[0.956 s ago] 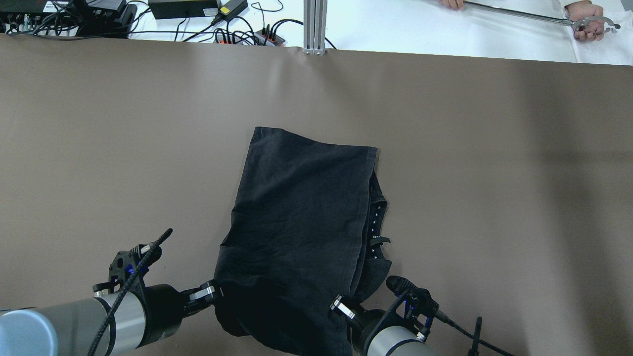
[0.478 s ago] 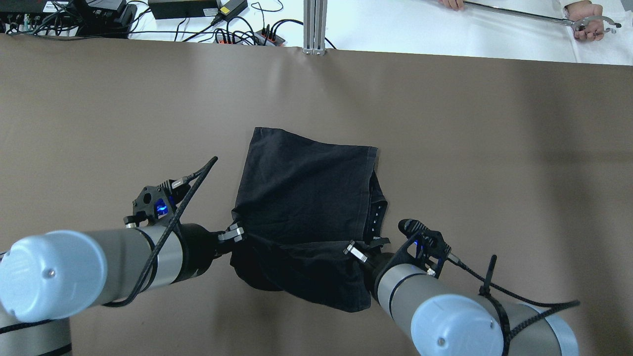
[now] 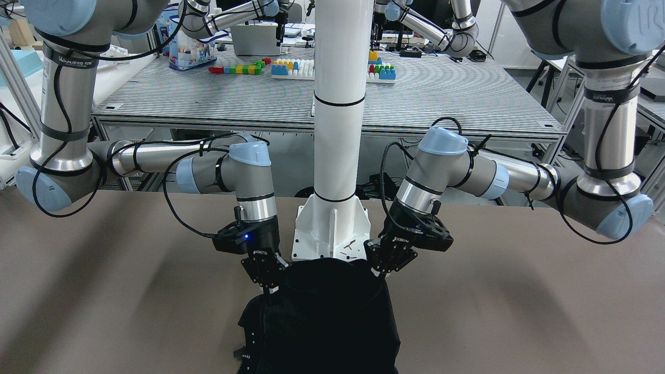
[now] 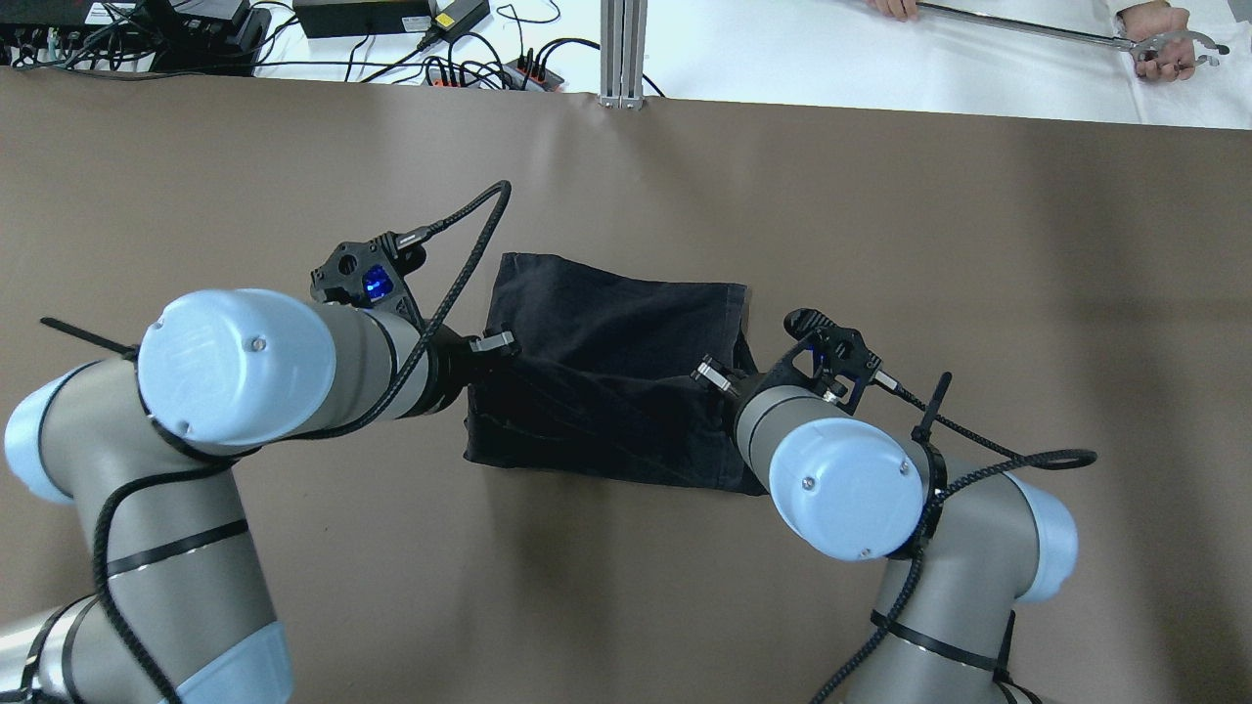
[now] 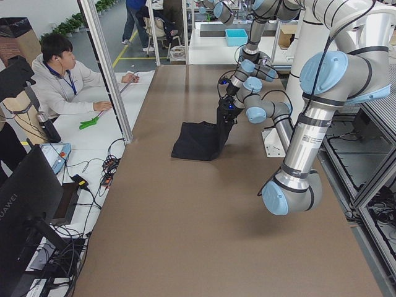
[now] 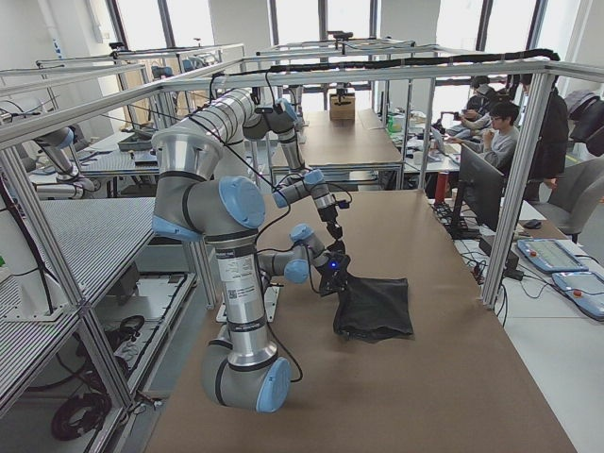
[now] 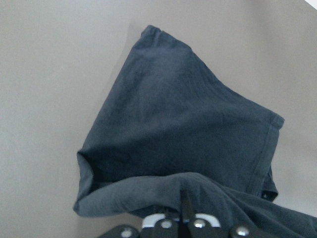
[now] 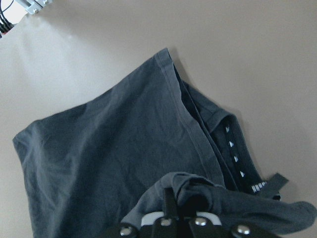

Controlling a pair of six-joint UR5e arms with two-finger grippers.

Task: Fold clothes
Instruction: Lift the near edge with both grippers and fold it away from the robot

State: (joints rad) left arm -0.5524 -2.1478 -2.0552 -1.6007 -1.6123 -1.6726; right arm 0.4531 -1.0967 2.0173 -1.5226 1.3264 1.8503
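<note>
The black garment (image 4: 606, 323) lies mid-table, its near edge lifted and folded over toward its far edge. My left gripper (image 4: 494, 344) is shut on the lifted edge's left corner. My right gripper (image 4: 709, 374) is shut on the right corner. In the front-facing view the left gripper (image 3: 387, 267) and right gripper (image 3: 267, 283) hold the garment (image 3: 322, 317) up in front of the pillar base. The left wrist view shows fabric (image 7: 188, 129) bunched over the shut gripper (image 7: 185, 210). The right wrist view shows fabric (image 8: 114, 148) bunched over the shut gripper (image 8: 168, 208).
The white pillar (image 3: 337, 104) and its base plate (image 3: 332, 228) stand at the robot's side of the brown table (image 4: 978, 293). An aluminium post (image 4: 622, 49), cables and power bricks (image 4: 362, 18) line the far edge. An operator's hands hold a metal grabber (image 4: 1164, 47) at far right.
Both grippers have carried the garment's near edge up and away from the robot, toward its far edge. The visible garment has become much shorter front to back.
</note>
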